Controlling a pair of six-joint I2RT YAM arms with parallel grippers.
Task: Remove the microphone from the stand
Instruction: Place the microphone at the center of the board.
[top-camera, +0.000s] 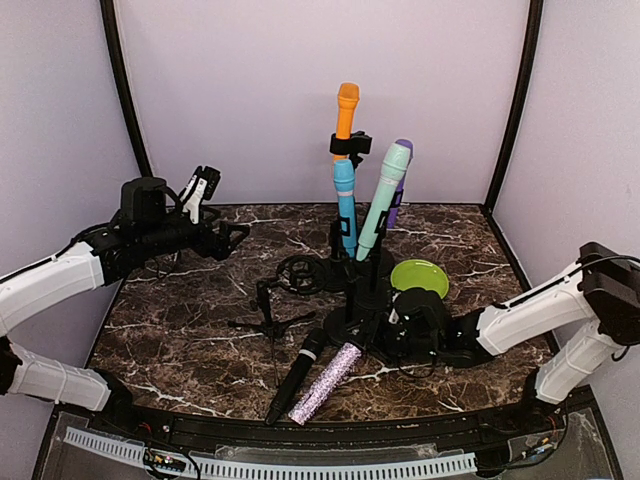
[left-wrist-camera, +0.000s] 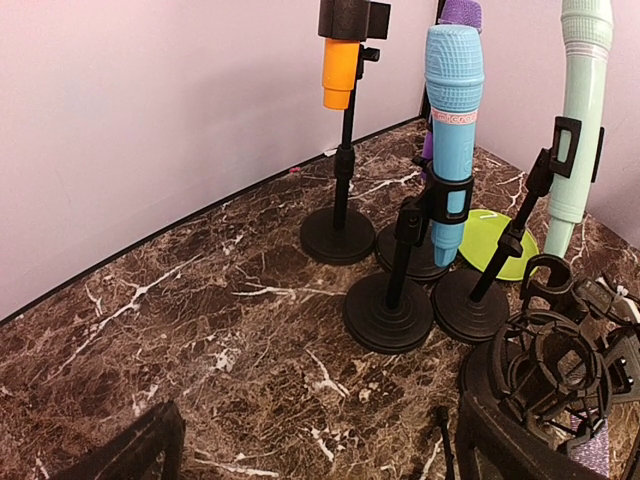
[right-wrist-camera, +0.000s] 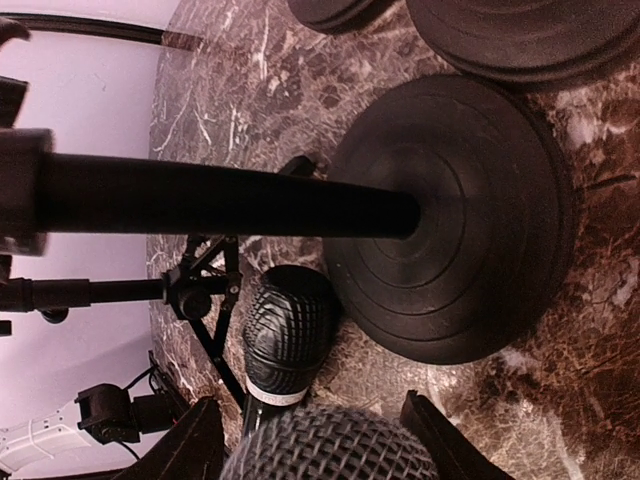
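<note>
Glitter microphone (top-camera: 328, 382) is tilted, head raised off the table between fingers of right gripper (right-wrist-camera: 320, 445), grip cannot be told; left gripper (left-wrist-camera: 320, 455) spread wide, empty.

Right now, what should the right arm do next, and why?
Probably spread the right pincer fully and lift it straight up. The glitter mic is tilted, head raised off the table, beside the black mic, off any stand. The pincer's fingers straddle its head; whether they grip it I can't tell. A straight rise should clear the stand base close by.
</note>
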